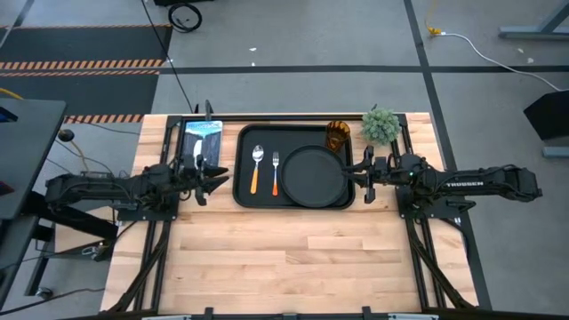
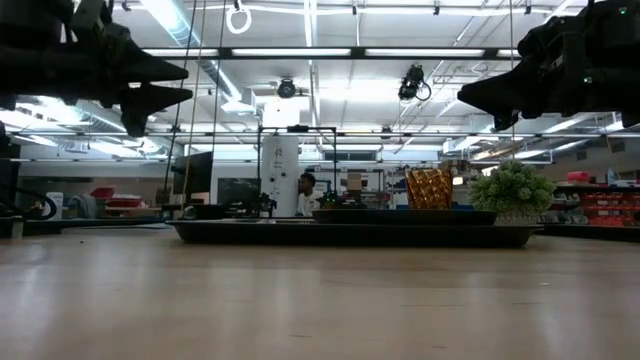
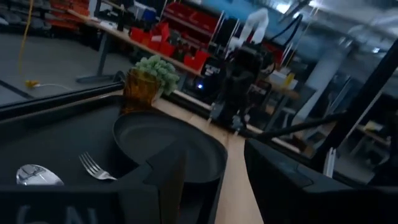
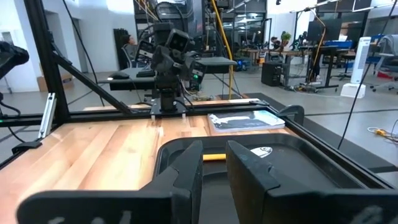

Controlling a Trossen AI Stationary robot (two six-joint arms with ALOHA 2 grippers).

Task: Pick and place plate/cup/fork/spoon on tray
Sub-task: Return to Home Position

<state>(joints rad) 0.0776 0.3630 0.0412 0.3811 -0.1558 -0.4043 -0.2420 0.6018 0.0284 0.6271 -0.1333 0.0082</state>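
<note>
The black rectangular tray [image 1: 244, 197] lies in the middle of the table. On it, from left to right, lie the spoon [image 1: 257, 169], the fork [image 1: 276, 172] and the round black plate [image 1: 316, 176]. The amber cup [image 1: 337, 135] stands upright in the tray's far right corner. My left gripper [image 1: 220, 175] hangs open and empty just off the tray's left edge, and my right gripper [image 1: 359, 173] hangs slightly open and empty with its fingertips over its right edge. In the low view both are well above the table, the left gripper [image 2: 160, 85] and the right gripper [image 2: 480, 100].
A small green plant [image 1: 380, 125] stands just right of the cup, off the tray. A flat blue-and-white packet [image 1: 201, 136] lies at the far left. Black frame rails run along the table's left and right sides. Bare wood [image 1: 293, 258] stretches from the tray to the near edge.
</note>
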